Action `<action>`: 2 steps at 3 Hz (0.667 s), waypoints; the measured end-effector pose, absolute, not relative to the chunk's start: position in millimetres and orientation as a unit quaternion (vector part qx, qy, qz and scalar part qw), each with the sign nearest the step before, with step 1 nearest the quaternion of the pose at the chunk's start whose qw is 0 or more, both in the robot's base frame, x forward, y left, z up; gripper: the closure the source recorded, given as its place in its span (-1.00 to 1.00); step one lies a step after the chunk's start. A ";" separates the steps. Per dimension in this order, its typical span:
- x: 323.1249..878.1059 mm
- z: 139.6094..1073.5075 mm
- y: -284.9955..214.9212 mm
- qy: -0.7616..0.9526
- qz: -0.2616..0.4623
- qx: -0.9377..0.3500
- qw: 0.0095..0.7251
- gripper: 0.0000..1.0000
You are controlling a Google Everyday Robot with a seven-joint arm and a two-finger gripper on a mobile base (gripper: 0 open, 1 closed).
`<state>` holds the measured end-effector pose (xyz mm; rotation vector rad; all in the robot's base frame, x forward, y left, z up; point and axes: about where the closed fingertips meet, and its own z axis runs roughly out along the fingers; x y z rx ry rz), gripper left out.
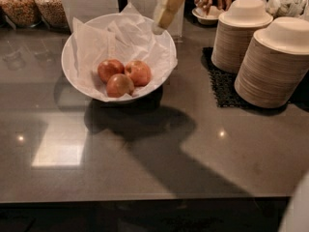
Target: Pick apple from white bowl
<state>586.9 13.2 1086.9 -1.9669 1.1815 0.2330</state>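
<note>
Gripper: hovering over the white bowl's 1 o'clock rim; open or closed, I cannot tell.
Apple: lying inside the bowl at 3 o'clock of the cluster, touching the other apples.
Approach: I am aiming down at a slant, closing from 12 and 6 o'clock, clear of neighbours.

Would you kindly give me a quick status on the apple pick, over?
Gripper above bowl's back rim, off the fruit. Apple lies in bowl beside two more. Crinkled paper rises around them.
</note>
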 end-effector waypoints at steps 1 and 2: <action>595.6 1082.9 60.4 0.441 0.113 -0.792 0.407 -1.00; 595.1 1083.0 60.8 0.440 0.113 -0.793 0.406 -1.00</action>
